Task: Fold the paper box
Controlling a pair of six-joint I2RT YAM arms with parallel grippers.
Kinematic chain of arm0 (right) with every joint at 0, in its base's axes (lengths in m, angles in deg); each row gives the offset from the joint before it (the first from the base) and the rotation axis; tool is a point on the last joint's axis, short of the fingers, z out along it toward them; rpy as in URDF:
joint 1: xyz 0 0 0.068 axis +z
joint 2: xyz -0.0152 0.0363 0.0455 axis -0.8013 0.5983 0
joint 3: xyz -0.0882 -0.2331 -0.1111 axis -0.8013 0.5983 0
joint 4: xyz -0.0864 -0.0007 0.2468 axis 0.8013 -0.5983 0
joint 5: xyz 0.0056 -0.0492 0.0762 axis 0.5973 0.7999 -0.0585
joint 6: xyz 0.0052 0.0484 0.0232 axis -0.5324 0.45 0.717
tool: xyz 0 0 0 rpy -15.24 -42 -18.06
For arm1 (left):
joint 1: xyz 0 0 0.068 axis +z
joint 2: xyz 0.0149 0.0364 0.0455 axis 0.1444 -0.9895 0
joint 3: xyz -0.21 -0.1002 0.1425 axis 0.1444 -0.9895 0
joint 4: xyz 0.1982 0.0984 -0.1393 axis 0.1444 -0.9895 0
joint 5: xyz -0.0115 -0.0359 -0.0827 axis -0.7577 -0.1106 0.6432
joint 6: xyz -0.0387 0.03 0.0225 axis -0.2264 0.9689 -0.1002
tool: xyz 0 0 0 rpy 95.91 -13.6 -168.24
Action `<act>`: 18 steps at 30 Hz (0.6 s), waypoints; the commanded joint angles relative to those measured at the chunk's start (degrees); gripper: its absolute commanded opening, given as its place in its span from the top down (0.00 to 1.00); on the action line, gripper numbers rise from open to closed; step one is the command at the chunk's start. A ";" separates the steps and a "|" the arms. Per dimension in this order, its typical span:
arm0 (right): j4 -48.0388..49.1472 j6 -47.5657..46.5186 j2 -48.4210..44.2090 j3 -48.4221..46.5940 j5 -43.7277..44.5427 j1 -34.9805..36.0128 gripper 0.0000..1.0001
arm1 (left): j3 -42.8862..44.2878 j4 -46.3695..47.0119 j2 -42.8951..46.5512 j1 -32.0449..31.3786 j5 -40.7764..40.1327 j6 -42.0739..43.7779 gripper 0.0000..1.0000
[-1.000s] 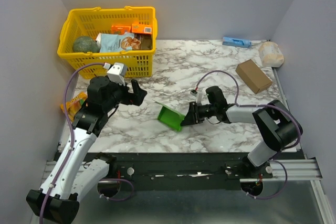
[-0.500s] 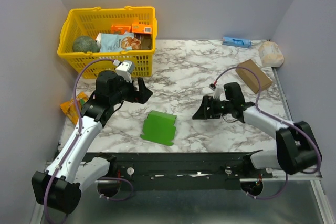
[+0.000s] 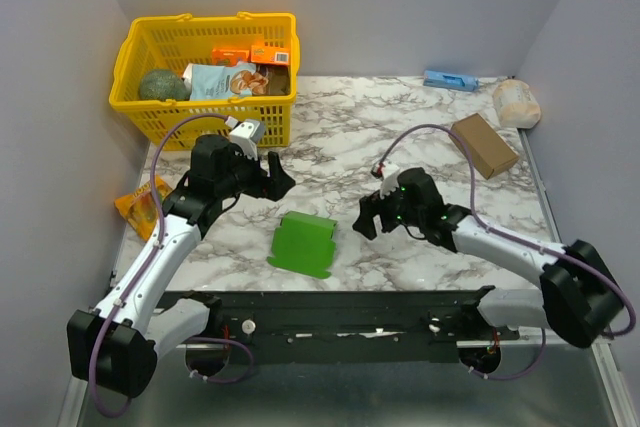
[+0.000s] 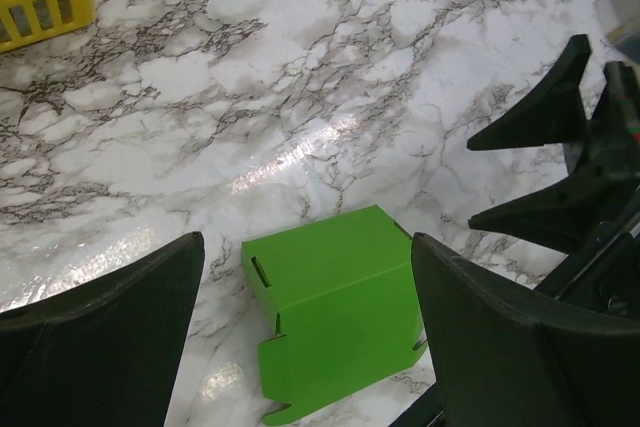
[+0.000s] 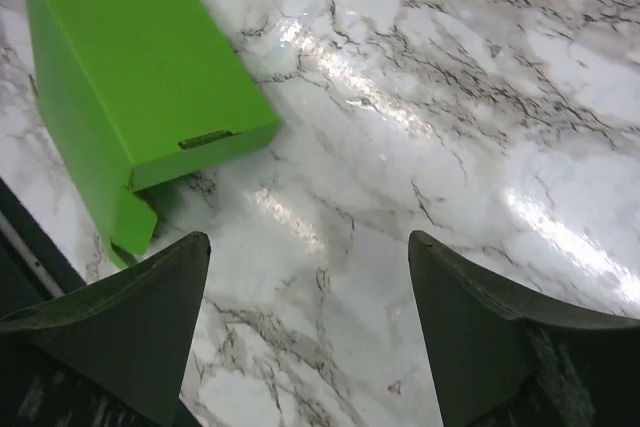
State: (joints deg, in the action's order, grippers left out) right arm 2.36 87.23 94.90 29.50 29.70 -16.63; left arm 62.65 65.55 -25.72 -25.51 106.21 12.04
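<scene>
— Where is the paper box (image 3: 303, 244)?
— Lying on the marble table (image 3: 340, 127), toward the near edge, a little left of centre. Nothing touches it. Small flaps stick out at both ends of its near edge, so I judge the folding isn't finished.
— Why is it lying free?
— Probably so either arm can take a fresh hold. The left gripper (image 3: 273, 175) hangs just far and left of it, jaws spread wide with nothing between them. Its wrist camera looks down at the box, which suggests it is lining up.
— And the other?
— The right gripper (image 3: 366, 215) is just to the box's right, also wide apart and empty, pointed toward the box's right edge.
— Anything in the way?
— No. The yellow basket (image 3: 215, 112) sits at the far left and the brown cardboard box (image 3: 483, 144) at the far right, both well apart.
</scene>
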 commanded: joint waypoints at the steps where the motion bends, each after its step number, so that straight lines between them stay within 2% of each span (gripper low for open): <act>1: -4.50 -3.94 9.33 -8.20 11.83 6.34 0.12 | -0.06 0.08 1.96 0.25 -0.52 1.91 0.07; 4: -5.22 -4.29 15.31 -11.01 15.78 10.13 0.12 | 0.11 -1.15 2.14 0.25 -3.24 2.61 0.07; 12: -2.58 -4.91 21.21 -11.55 17.46 15.40 0.12 | 1.69 -4.67 -0.58 0.60 -5.62 2.18 0.05; 18: 6.72 -7.53 23.32 -9.53 21.86 19.63 0.12 | 1.17 -3.79 0.91 1.13 -4.48 2.17 0.04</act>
State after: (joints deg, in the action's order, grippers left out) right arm 1.75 82.45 116.99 19.32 47.01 0.75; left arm 62.72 62.31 -26.02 -24.88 102.14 13.57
